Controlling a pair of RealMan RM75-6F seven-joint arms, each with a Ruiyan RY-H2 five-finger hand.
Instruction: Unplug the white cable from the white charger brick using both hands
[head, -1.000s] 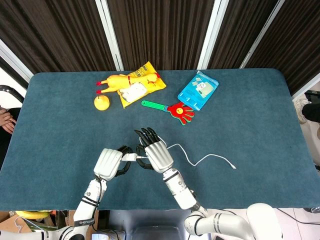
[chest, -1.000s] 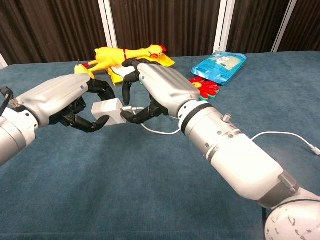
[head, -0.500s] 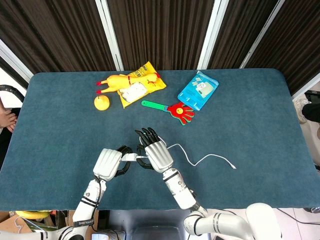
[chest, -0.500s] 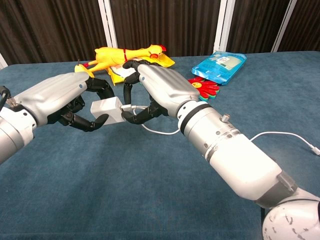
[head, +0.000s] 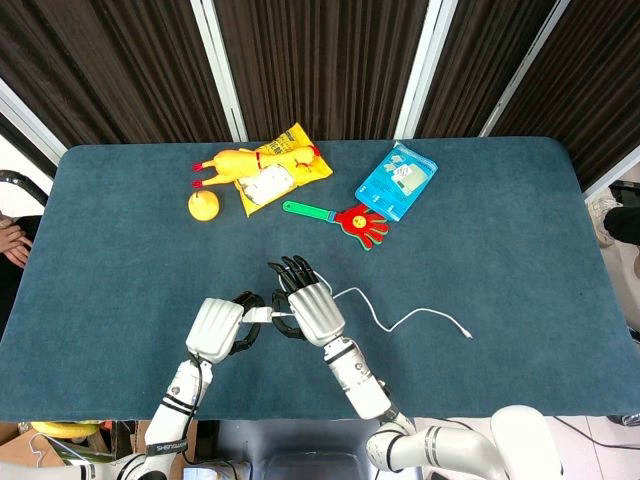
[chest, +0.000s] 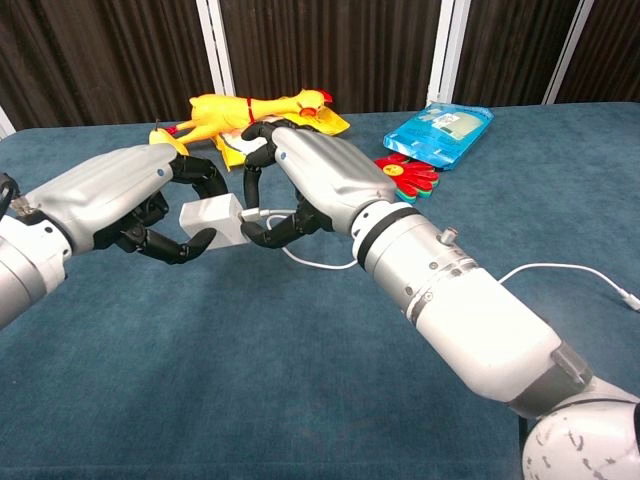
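My left hand (chest: 120, 200) (head: 217, 327) holds the white charger brick (chest: 211, 220) (head: 257, 315) just above the blue table. The white cable (head: 400, 322) (chest: 560, 270) is still plugged into the brick's right end. My right hand (chest: 315, 180) (head: 313, 310) pinches the cable's plug (chest: 256, 214) right at the brick, its other fingers spread above. From the plug the cable snakes right across the table to a free connector end (head: 466, 333).
At the back lie a yellow rubber chicken (head: 232, 162), a yellow snack bag (head: 282, 170), a yellow ball (head: 203, 205), a green-handled red hand clapper (head: 343, 217) and a blue packet (head: 396, 180). The table's front edge (head: 300, 415) is near my arms.
Both hands with the brick and plug have shifted very slightly left. The cable remains plugged in.
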